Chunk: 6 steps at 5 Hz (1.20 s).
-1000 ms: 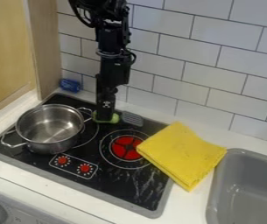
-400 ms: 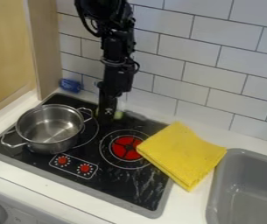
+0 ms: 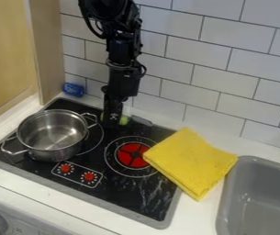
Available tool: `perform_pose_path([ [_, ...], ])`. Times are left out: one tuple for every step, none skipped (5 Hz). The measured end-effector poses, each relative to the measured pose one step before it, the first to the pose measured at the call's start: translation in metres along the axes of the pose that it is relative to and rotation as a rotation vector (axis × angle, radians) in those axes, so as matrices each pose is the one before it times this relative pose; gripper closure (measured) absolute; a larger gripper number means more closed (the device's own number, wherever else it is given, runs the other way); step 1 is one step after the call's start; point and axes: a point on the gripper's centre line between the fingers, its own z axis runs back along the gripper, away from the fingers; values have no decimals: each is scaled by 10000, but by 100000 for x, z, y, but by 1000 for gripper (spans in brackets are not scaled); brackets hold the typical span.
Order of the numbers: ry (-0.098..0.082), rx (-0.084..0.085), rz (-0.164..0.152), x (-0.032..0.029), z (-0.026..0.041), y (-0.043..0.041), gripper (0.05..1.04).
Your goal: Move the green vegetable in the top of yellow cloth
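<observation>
Hanging down at the back of the black stove (image 3: 120, 195), the black gripper (image 3: 111, 125) is right at the green vegetable (image 3: 123, 120). I can't tell from here if it has hold of the vegetable or not. The vegetable is near the wall (image 3: 188, 69), mostly hidden, well apart from the yellow cloth (image 3: 191, 160).

If the grip is bad, I think the vegetable could slip, because it looks round and smooth, and then it might roll on the flat stove top. The flat grey thing (image 3: 142, 120) is just beside it and could get dragged along or knocked. The metal pot (image 3: 51, 149) has a handle close by, so a swing that way could bump it. If the vegetable comes down too near the cloth's edge, it could roll off, maybe into the sink (image 3: 229, 195).

The cloth is folded into a thick, soft square, a bit bumpy on top, with one corner over the stove. The pot is round and shiny, with thin loop handles. The stove is hard, dark and scratchy-looking, and the sink is grey with round corners.
</observation>
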Motion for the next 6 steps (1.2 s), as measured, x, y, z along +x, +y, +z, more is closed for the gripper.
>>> perform_pose_path([
  [-62,-29,20,98,0,-46,689],
  [-148,33,52,126,412,-148,690],
  [-204,76,47,185,1306,-493,690],
  [-247,365,-375,1402,2001,-1092,690],
  [-184,338,-223,645,1663,-599,690],
  [-48,166,-643,1940,633,-1015,690],
])
